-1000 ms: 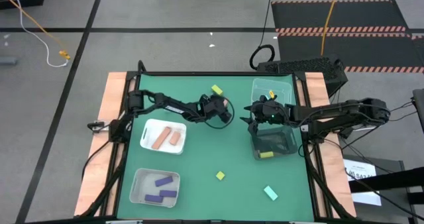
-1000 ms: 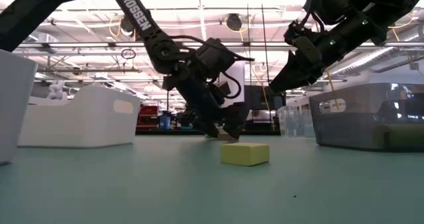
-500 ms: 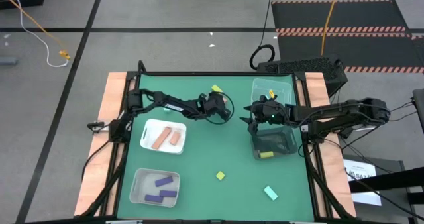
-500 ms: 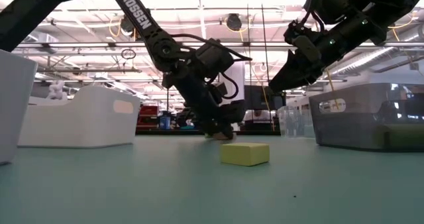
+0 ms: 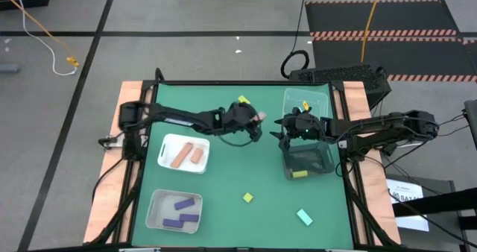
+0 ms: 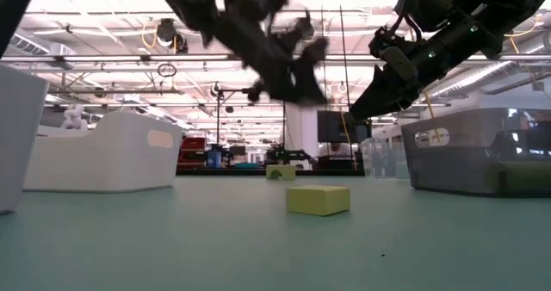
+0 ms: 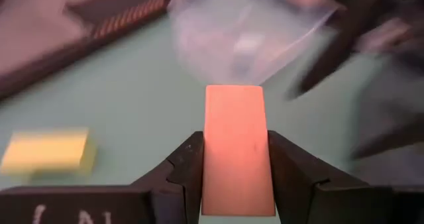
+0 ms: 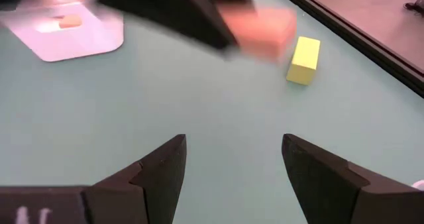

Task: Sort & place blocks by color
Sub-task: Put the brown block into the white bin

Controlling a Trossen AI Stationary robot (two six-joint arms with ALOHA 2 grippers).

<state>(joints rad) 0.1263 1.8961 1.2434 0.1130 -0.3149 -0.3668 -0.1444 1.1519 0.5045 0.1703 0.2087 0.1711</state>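
The left gripper pinched a salmon-pink bar above the desk centre, long axis pointing straight out past the fingers. The right gripper, at three o'clock, had fingers spread.

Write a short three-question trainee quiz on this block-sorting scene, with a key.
1. True or false: the left tool holds a pink block.
2. Which tray holds the purple blocks?
A. the white tray
B. the clear tray nearest the left front corner
C. the dark tray
3. Fill in: the right tool is ____.

Key:
1. True: its fingers clamp the block's sides.
2. B
3. Open, and nothing is between its fingers.
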